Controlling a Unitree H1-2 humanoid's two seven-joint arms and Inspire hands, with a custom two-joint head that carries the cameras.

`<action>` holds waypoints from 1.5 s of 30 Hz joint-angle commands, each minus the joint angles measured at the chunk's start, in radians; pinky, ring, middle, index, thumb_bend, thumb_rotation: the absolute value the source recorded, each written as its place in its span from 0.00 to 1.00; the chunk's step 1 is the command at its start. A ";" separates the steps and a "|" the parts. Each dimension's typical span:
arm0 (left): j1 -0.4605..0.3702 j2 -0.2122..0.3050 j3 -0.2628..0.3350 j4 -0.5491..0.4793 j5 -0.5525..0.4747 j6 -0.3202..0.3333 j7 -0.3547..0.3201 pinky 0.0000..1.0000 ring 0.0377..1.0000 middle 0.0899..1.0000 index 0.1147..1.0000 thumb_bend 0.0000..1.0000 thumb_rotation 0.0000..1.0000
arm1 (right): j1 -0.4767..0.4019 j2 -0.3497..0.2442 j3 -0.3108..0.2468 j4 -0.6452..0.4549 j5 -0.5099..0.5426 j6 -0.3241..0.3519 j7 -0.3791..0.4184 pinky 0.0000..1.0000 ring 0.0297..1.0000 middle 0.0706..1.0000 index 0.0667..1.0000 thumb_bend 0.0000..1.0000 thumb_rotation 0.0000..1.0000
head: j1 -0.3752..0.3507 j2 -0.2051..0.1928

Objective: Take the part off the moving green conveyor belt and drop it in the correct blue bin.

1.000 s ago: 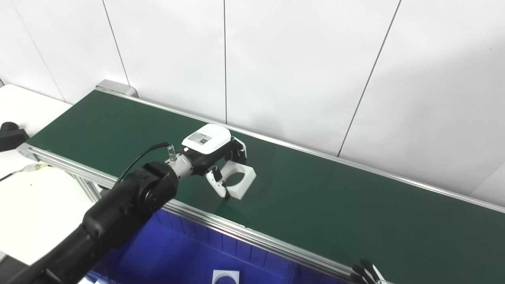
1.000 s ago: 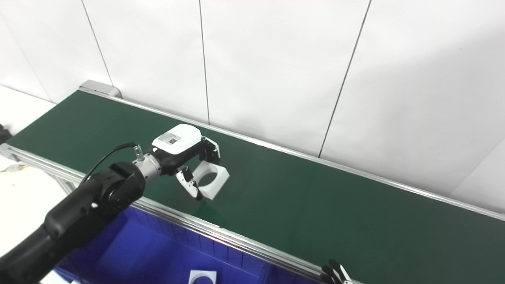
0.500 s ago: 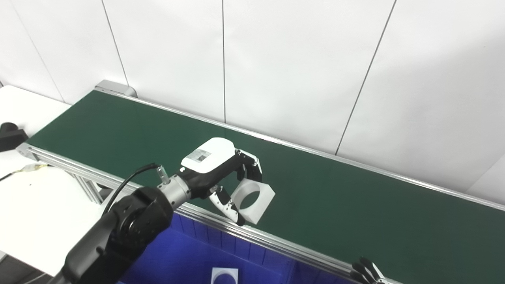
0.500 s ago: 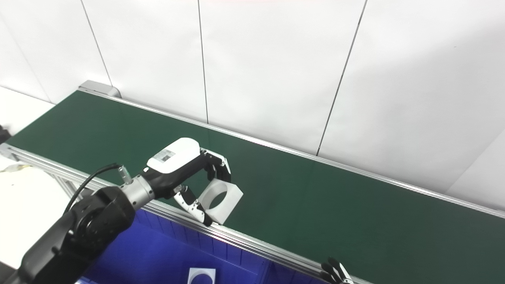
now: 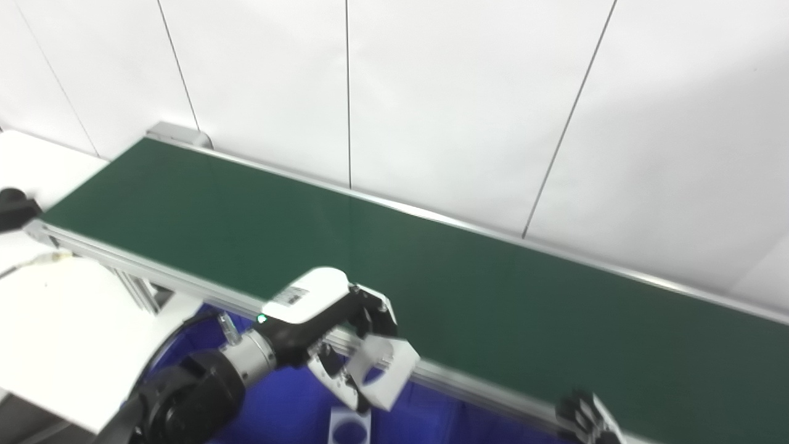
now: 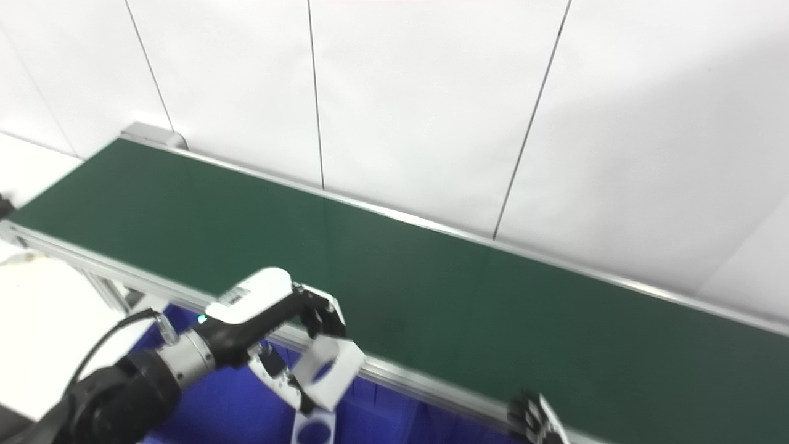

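Your white part (image 5: 381, 373), square block with round hole, sits pinched in left hand (image 5: 336, 336), off belt, held in air over near rail (image 5: 468, 387) above blue bin (image 5: 290, 407). Fingers (image 5: 376, 311) on top edge, thumb below. Second white piece (image 5: 348, 427) lies in bin directly beneath. Green conveyor belt (image 5: 493, 296) carries nothing you can see. Your right hand (image 5: 582, 419) shows only at bottom edge beside rail; whether spread or closed, cannot tell.

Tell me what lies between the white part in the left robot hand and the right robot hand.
Only the conveyor's aluminium front rail spans from the white part, held by the left robot hand, to the right robot hand; both views show it.
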 commanded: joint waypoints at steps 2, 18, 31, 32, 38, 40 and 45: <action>0.013 0.002 0.020 -0.039 -0.020 0.005 0.004 0.48 0.41 0.38 0.44 0.52 0.00 | -0.007 -0.001 -0.010 -0.055 0.019 0.023 0.009 0.71 0.79 0.82 0.87 0.58 0.45 | -0.003 0.040; 0.113 -0.025 -0.004 0.065 0.200 0.007 0.013 0.52 0.46 0.40 0.45 0.52 0.00 | -0.020 -0.011 -0.033 -0.130 0.045 0.106 0.036 0.67 0.77 0.80 0.85 0.63 0.50 | 0.020 0.146; 0.098 -0.054 -0.003 0.300 0.173 -0.015 0.121 0.58 0.49 0.42 0.44 0.52 0.00 | -0.011 -0.013 -0.042 -0.142 0.049 0.111 0.048 0.67 0.77 0.81 0.86 0.62 0.50 | 0.015 0.150; 0.094 -0.058 -0.003 0.321 0.170 -0.020 0.135 0.58 0.49 0.42 0.44 0.52 0.00 | -0.011 -0.012 -0.042 -0.143 0.049 0.112 0.048 0.67 0.77 0.81 0.86 0.62 0.50 | 0.015 0.151; 0.062 -0.066 -0.030 0.428 0.214 -0.028 0.213 0.55 0.43 0.42 0.45 0.51 0.00 | -0.010 -0.009 -0.040 -0.143 0.049 0.110 0.050 0.67 0.77 0.81 0.85 0.63 0.50 | 0.012 0.147; 0.053 -0.068 -0.040 0.456 0.228 -0.025 0.236 0.55 0.42 0.42 0.45 0.50 0.00 | -0.008 -0.006 -0.039 -0.145 0.048 0.110 0.048 0.67 0.77 0.80 0.85 0.63 0.50 | 0.012 0.145; 0.033 -0.071 -0.063 0.513 0.259 -0.011 0.282 0.54 0.42 0.42 0.46 0.50 0.00 | -0.005 -0.004 -0.036 -0.147 0.045 0.114 0.049 0.67 0.77 0.81 0.86 0.63 0.49 | 0.005 0.141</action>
